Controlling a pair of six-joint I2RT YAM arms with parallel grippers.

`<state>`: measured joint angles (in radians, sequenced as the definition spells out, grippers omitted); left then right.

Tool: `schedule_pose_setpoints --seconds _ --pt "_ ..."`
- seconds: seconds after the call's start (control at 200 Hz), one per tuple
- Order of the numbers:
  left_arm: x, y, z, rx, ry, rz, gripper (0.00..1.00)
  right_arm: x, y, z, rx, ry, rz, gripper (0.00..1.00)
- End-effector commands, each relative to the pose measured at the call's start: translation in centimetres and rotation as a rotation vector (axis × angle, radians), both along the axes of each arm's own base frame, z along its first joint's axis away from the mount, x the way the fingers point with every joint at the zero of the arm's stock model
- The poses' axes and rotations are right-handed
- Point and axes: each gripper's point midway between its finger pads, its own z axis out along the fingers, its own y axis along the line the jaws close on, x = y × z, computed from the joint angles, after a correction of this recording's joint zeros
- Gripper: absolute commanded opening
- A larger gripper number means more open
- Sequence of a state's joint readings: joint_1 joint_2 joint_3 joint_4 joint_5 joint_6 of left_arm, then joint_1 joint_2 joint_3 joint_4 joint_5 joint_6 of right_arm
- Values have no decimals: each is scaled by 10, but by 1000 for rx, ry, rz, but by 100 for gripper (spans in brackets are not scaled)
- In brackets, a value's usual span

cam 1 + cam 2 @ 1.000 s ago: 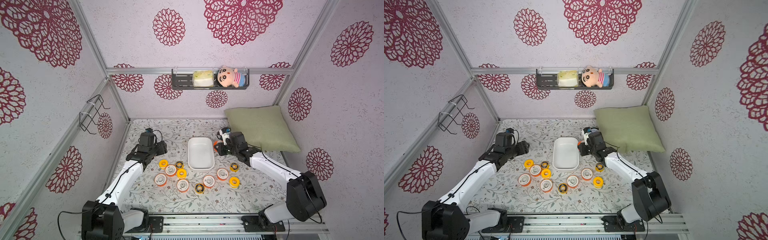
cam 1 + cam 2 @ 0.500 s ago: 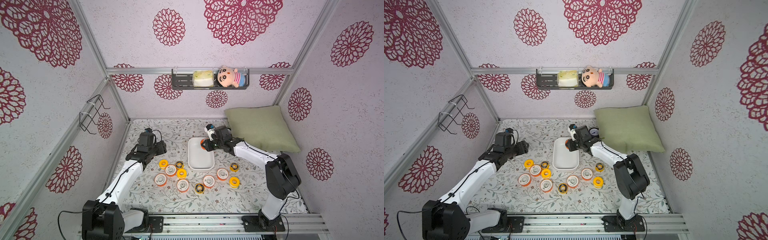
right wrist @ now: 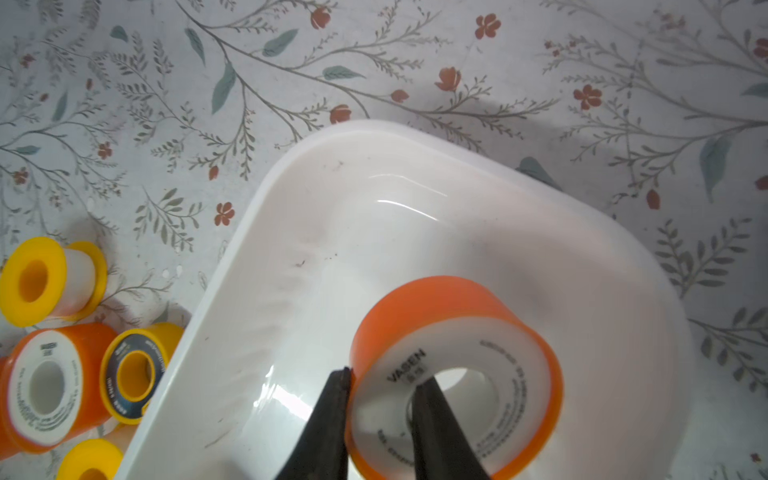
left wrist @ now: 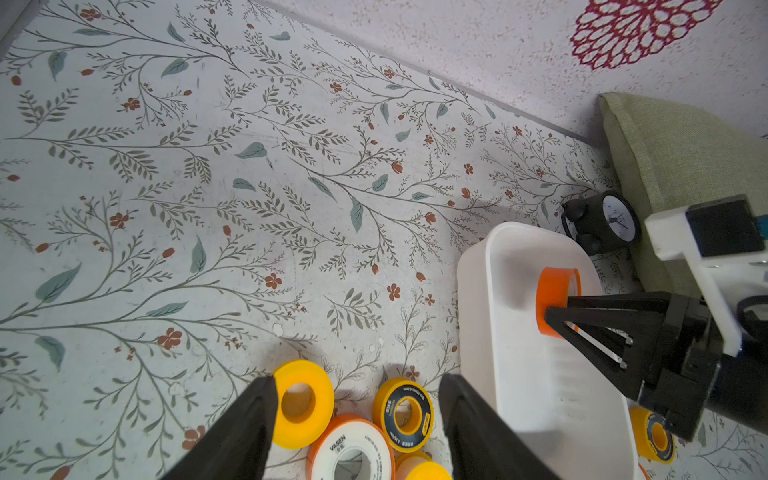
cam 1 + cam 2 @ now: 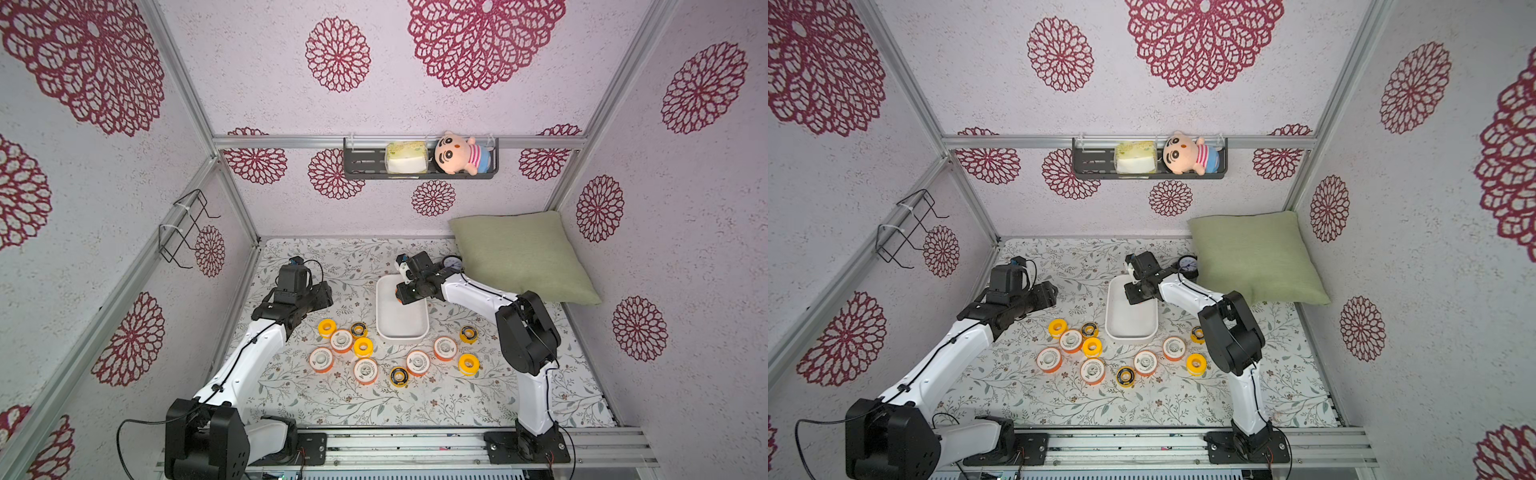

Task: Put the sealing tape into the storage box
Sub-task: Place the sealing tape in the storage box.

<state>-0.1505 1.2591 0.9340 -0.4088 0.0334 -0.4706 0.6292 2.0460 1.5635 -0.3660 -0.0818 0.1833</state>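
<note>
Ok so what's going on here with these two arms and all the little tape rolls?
The right gripper holds one orange-rimmed spool of sealing tape at the far end of the white storage box. One finger is through the spool's core and the other is outside its rim. The spool is not yet released, and nothing else lies in the box. The left gripper hovers open and empty above the loose spools. Eleven of these lie on the table near the box.
</note>
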Motion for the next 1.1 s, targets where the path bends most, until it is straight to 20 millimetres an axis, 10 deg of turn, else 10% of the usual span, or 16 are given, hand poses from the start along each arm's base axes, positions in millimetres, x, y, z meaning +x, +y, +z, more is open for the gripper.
schedule_pose_setpoints --seconds 0.0,1.091 --pt "6 3 7 11 -17 -1 69 8 -7 8 -64 -29 -20 24" --pt "6 5 3 3 1 4 70 37 -12 -25 -192 -20 -115 44"
